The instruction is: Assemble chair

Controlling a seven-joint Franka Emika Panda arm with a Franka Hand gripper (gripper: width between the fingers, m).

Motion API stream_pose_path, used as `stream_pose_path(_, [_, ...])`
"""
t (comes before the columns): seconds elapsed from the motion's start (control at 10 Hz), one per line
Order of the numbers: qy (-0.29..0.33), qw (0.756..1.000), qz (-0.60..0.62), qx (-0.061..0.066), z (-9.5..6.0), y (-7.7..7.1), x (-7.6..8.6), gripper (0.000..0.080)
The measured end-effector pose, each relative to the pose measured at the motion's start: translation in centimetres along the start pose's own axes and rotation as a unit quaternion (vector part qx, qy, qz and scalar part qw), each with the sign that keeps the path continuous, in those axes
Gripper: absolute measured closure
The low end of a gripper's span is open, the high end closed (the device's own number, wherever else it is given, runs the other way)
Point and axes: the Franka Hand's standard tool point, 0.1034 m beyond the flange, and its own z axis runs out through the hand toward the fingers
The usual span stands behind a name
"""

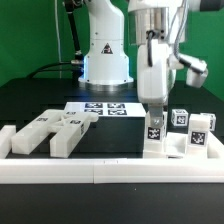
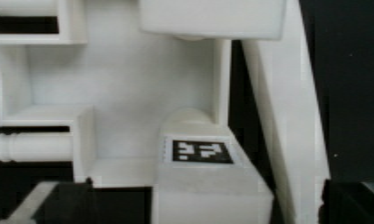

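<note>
The chair is in loose white tagged pieces. In the exterior view, an upright tagged block stands at the right, joined to a cluster of tagged pieces. My gripper has opened to let go of that block. In the wrist view the block, with its tag, is in the gap between my dark fingers, and the gripper is open. A tall white bar runs beside the block and a white frame piece lies behind it. Loose white bars lie at the exterior view's left.
The marker board lies flat on the black table behind the parts. A long low white border rail runs along the front edge. The robot's base stands at the back.
</note>
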Motion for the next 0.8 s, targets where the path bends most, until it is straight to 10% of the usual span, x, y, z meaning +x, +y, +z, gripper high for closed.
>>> stream_pose_path(0.8, [-0.007,0.991,-0.135,-0.008,-0.62,-0.04,-0.43,0.0150])
